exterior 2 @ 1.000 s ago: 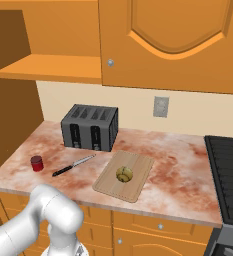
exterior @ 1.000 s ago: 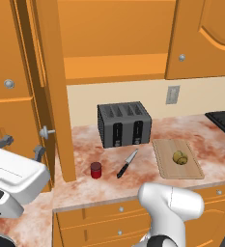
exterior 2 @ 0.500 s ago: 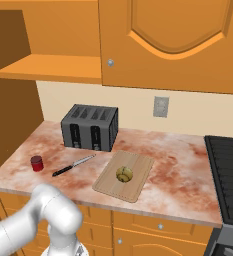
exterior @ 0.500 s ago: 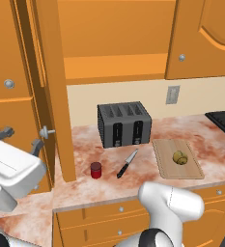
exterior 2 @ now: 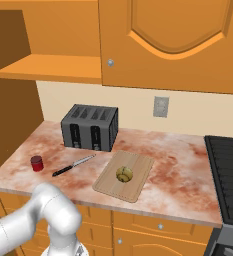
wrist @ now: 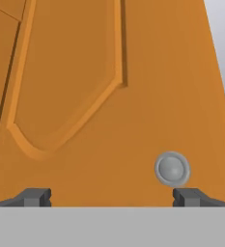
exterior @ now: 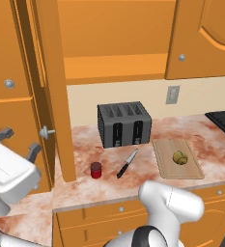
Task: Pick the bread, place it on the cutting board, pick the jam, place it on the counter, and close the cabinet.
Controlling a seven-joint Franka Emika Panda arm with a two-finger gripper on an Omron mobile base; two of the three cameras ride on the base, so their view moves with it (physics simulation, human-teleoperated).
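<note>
Already the bread (exterior 2: 124, 173) sits on the board (exterior 2: 108, 183) and the jam (exterior 2: 36, 163) on the counter (exterior 2: 178, 165), at nine o'clock from the knife (exterior 2: 73, 165). With fingers spread and empty, the hand (wrist: 111, 197) faces the cabinet door (wrist: 133, 96), its knob (wrist: 172, 169) at four o'clock, likely to push it shut.

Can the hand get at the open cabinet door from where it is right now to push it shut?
Probably yes. The hand is open and faces the door's arched panel, with the round knob just above one fingertip. Nothing shows between the fingertips and the wood, so the way looks free.
</note>
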